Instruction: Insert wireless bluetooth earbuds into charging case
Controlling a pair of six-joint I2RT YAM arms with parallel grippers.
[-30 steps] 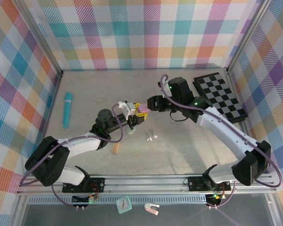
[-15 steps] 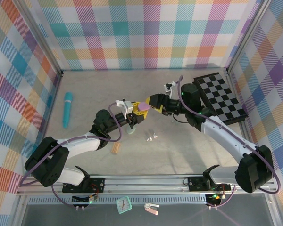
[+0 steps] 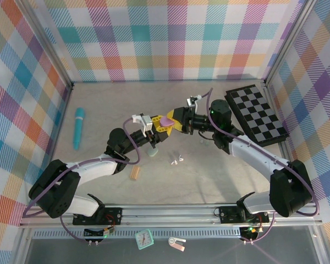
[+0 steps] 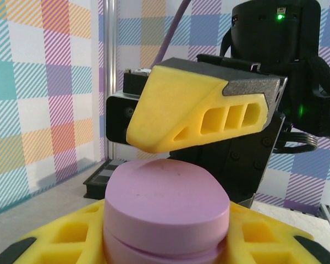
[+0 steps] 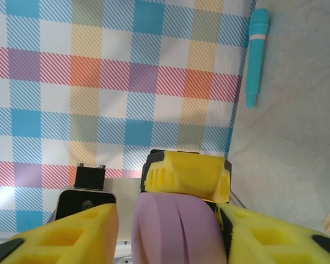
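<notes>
The purple pebble-shaped plastic charging case [image 4: 165, 203] is being clamped by the left pincer [image 4: 165, 242]. The right pincer [image 5: 170, 242], newly advanced, is being held apart astride it, probably for lid-opening.

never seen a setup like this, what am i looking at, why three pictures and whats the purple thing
These are two robot arms bolted at the near edge of a table. The top picture looks down from above and behind them. The other two come from a camera on each wrist, so things loom close there. The left claw grips a purple case, lid shut, in the air. The right claw has its jaws on either side of the same case; whether it pinches it I cannot tell. On the table lie white earbuds, a tan block, a teal tube and a checkerboard.
</notes>
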